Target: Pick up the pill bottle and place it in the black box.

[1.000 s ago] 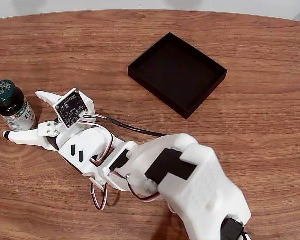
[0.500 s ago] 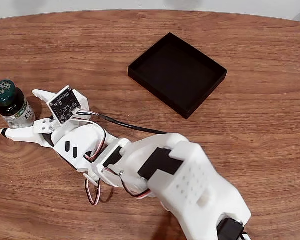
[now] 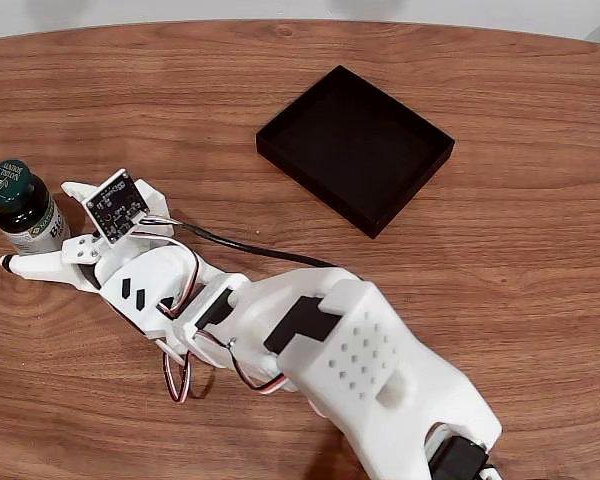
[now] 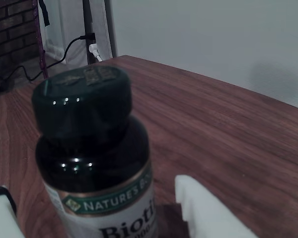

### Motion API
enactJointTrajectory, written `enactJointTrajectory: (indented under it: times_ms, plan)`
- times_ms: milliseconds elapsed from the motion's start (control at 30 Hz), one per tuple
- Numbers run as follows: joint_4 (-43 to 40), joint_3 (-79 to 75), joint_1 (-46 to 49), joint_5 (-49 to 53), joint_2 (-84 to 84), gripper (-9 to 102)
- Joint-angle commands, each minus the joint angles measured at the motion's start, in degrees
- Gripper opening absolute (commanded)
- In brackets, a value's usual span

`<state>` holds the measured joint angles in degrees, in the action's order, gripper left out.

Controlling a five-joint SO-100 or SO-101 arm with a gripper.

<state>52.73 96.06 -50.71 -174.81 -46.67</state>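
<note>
Nearer now, wide-spread gripper (image 3: 37, 228) flanks brown pill bottle (image 3: 22, 208) (green cap).

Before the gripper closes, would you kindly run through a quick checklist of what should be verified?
1. Pill bottle upright on the table: ok.
2. Gripper open, one finger on each side of the bottle in the wrist view: ok.
3. Bottle deep enough between the fingers for a firm hold: cannot tell.
4. Cap screwed on: ok.
5. Black box empty and ready: ok.
6. Cable clear of the box: ok.
</note>
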Motion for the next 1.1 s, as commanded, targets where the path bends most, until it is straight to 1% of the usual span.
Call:
enactJointTrajectory:
  times_ms: [0,400,533,733,1067]
  plan:
    - [-0.79,-5.8,0.35,0.18,-1.23,39]
    - [-1.76,-12.04,-0.44,0.44,2.72,38]
    - [-0.7,-13.18,-0.62,0.88,4.31,38]
    - [3.78,-14.59,-0.88,1.41,8.17,38]
    - [4.13,-17.14,-1.23,1.14,10.63,36]
